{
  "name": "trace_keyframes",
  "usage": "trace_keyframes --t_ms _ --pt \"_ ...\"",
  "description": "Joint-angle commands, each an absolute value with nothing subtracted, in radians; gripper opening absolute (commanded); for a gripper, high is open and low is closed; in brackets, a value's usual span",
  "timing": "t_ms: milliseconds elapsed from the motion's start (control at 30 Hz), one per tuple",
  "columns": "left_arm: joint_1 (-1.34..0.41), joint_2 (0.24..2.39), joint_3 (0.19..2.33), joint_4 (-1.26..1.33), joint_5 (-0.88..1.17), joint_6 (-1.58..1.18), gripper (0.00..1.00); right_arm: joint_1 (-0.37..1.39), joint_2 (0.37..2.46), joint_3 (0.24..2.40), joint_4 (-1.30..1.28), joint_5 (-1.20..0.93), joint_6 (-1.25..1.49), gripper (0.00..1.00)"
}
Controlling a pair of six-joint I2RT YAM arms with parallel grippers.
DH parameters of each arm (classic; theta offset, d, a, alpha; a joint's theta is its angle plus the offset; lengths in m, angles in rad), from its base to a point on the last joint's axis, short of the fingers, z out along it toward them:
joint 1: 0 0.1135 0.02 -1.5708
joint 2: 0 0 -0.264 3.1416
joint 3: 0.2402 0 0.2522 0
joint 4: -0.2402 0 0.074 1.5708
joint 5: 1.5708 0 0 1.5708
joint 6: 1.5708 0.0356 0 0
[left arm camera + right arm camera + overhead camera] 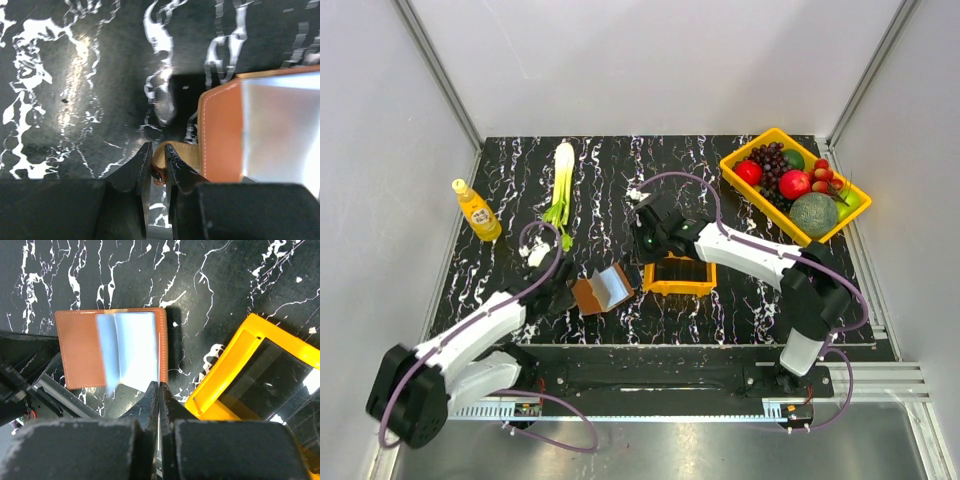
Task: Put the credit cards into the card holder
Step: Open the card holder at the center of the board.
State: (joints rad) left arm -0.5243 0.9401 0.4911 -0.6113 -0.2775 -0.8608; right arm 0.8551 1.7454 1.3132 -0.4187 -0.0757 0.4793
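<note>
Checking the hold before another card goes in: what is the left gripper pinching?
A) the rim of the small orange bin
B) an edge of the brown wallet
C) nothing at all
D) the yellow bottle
B: the left wrist view shows the left gripper closed on a tan leather edge of the wallet.

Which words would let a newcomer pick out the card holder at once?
On the black marbled table, look toward the arms' side, between the left gripper and the small orange bin. The card holder lies there, pinched at one edge by that gripper. It is the only flat brown leather-like piece, with a pale card on it.
</note>
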Motion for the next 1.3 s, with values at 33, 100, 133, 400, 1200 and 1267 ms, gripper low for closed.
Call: trace_keyframes --t_ms 33,100,133,400,1200,1267 --pt "-0.520 1.158 0.545 -0.647 -0.351 -0.913 0.00 0.844 1.741 1.295 -0.347 -0.179 0.468 0.00" --pt "-0.522 1.216 0.554 -0.632 -0.351 -0.916 0.00 0.844 1.750 1.284 -0.330 -0.187 0.476 0.00" --pt "-0.522 1.224 0.557 -0.629 -0.353 -0.913 0.00 0.844 1.749 1.278 -0.321 -0.190 0.479 0.00" --pt "-0.522 1.118 0.555 -0.557 -0.322 -0.861 0.00 0.841 1.692 1.270 -0.296 -0.190 0.506 0.00" --pt "-0.522 1.172 0.554 -0.560 -0.367 -0.838 0.00 0.819 1.776 1.249 -0.235 -0.201 0.529 0.00" --pt "-0.522 1.175 0.555 -0.560 -0.365 -0.836 0.00 0.813 1.779 1.238 -0.229 -0.209 0.531 0.00"
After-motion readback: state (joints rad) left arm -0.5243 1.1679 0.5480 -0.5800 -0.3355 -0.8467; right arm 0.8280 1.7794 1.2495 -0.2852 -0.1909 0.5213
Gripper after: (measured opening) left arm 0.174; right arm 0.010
